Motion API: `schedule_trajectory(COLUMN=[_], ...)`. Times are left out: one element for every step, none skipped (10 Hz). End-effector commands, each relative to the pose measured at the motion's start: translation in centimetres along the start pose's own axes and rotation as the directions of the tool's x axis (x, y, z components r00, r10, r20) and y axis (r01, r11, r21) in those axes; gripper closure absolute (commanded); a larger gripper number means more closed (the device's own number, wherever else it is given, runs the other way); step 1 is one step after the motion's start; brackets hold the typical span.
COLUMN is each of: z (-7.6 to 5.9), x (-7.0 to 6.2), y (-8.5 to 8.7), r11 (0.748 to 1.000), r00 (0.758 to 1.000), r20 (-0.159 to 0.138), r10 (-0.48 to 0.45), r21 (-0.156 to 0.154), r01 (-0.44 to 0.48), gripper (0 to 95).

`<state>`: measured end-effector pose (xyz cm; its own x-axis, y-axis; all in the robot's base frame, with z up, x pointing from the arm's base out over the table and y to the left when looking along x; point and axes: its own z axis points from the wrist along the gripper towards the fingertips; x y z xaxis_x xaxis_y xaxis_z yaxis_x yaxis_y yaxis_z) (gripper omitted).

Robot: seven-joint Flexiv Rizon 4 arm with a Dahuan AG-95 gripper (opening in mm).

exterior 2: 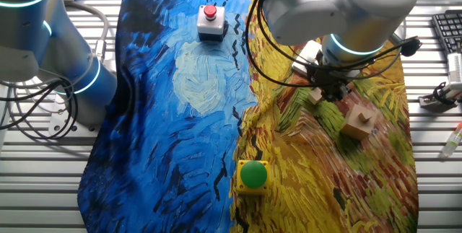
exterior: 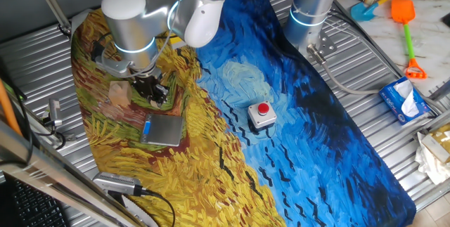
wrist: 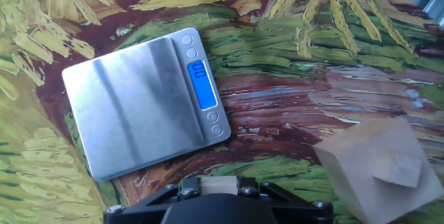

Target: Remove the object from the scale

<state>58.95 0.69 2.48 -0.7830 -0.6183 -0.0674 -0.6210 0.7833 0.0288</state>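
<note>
Cube (wrist: pixel 215 184), pinched in the closed end effector (wrist: pixel 216 191) off the bare scale (wrist: pixel 139 106), could slip if jolted.

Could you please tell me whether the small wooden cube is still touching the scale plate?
Apart. In the hand view the scale plate lies bare, while the cube sits between the gripper fingers, off the plate.
</note>
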Motion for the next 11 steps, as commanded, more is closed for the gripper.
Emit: schedule_trajectory(z=[0.0, 0.0, 0.0, 0.0, 0.0, 0.0, 0.0, 0.0, 0.0, 0.0, 1.0], x=[0.0, 0.0, 0.0, 0.0, 0.0, 0.0, 0.0, 0.0, 0.0, 0.0, 0.3], y=[0.0, 0.0, 0.0, 0.0, 0.0, 0.0, 0.0, 0.0, 0.0, 0.0, -0.1], r11=[1.0, 1.0, 1.0, 1.0, 1.0, 1.0, 1.0, 1.0, 1.0, 1.0, 0.999], r00=[1.0, 1.0, 1.0, 1.0, 1.0, 1.0, 1.0, 1.0, 1.0, 1.0, 0.998], r20=[0.0, 0.0, 0.0, 0.0, 0.0, 0.0, 0.0, 0.0, 0.0, 0.0, -0.045], r10=[0.0, 0.0, 0.0, 0.0, 0.0, 0.0, 0.0, 0.0, 0.0, 0.0, -0.054], r21=[0.0, 0.0, 0.0, 0.0, 0.0, 0.0, 0.0, 0.0, 0.0, 0.0, 0.003], r01=[0.0, 0.0, 0.0, 0.0, 0.0, 0.0, 0.0, 0.0, 0.0, 0.0, 0.054], gripper=[76.0, 76.0, 76.0, 76.0, 76.0, 76.0, 76.0, 76.0, 76.0, 76.0, 76.0])
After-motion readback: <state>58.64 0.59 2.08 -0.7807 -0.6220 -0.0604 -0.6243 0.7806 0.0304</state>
